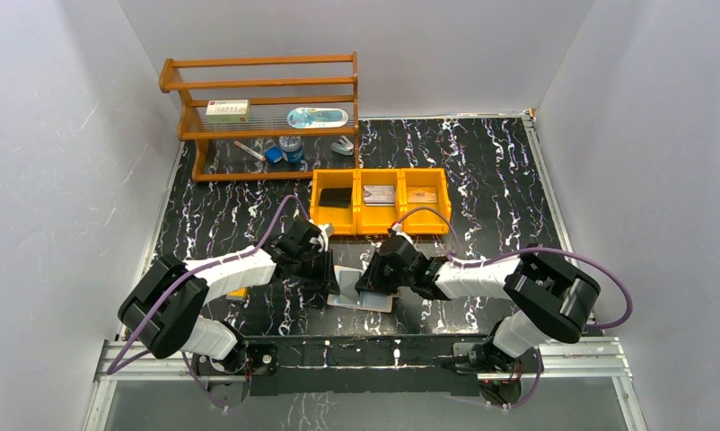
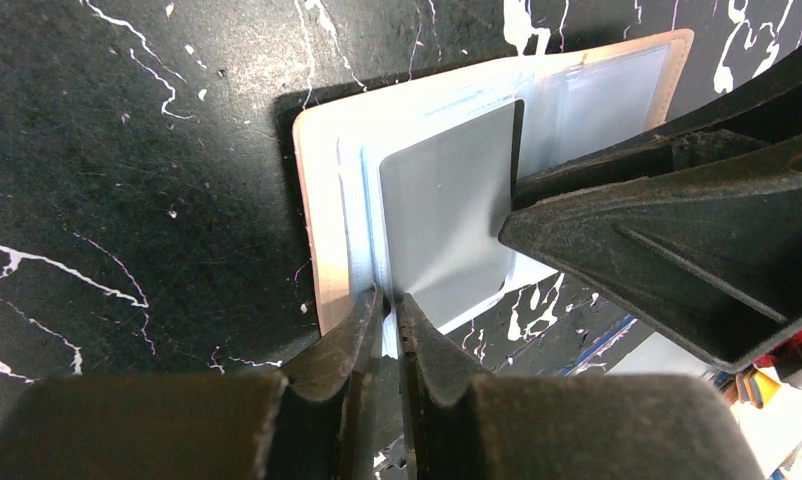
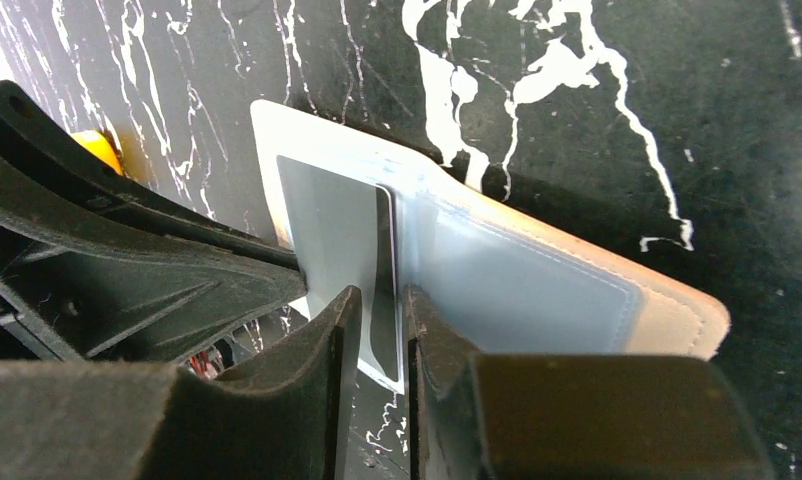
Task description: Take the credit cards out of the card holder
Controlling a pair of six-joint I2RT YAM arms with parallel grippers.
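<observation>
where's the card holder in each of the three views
top external: card holder lies low centre, on the near side of the orange tray.
left wrist: card holder lies open across the upper middle, tan rim at the left.
right wrist: card holder runs from centre to lower right, tan edge at the right.
shared landmark: the black white-veined table lies under it in every view.

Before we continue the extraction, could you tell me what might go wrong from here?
The left end effector pinches only a thin sleeve edge of the card holder; it could slip, and the holder would drag along. The right end effector straddles the grey card beside sleeve plastic, so it might grab both.
</observation>
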